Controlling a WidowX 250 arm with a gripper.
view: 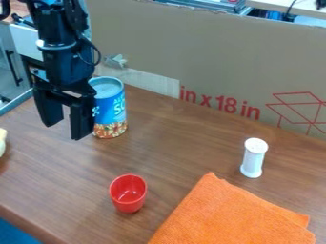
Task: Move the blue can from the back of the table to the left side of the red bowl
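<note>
Black, at the upper left of the view: the gripper (65,131), on an arm coming in from the top edge. Hangs down over the table (172,152) with fingers spread well apart and nothing between them. Comes nearest to the can (111,112), with one finger overlapping its left edge in the view; impossible to tell from this angle whether touching or just in front.

Blue, with a grey top and a picture of food low on the label, for the can. Stands upright toward the back of the table, near the cardboard (191,52). No tilt and no lift to be seen there.

As for how far along: by the look of it, an early or in-between point, with no grip taken on the can or on anything else. No way to judge more than that from a loose, open pose beside it.

Farther forward, a red cup (127,205), upright with mouth up, well apart from the can. To the right, a white cylinder (253,158), flared at both ends and also upright, just behind the orange cloth (235,214). Along the front edge of the view, the cloth, flat on the table with one layer lying askew over another. At the far left, a pale thing (2,141), too cut off to name.
</note>
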